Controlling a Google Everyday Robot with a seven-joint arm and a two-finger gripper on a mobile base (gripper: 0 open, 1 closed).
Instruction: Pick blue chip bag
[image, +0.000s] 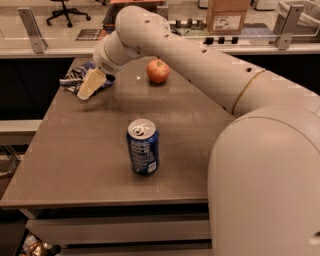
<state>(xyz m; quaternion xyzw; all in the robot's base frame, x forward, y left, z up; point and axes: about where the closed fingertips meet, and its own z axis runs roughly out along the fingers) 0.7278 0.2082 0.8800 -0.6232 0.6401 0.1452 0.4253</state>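
End effector (91, 84) at blue chip bag (70, 80) | grip: cannot tell | labels: unreadable

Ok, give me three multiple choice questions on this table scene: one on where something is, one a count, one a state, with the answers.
1. Where is the gripper?
A. At the blue chip bag, by the far left corner of the table
B. Under the table
C. Off the table's right edge

2. How many things are on the table?
A. One
B. Three
C. Five

3. How is the soda can placed?
A. On its side
B. Upright
C. Crushed flat

Answers:
1 A, the gripper's pale tip overlaps the bag.
2 B, there are the bag, the apple and the can.
3 B, its silver top faces up.
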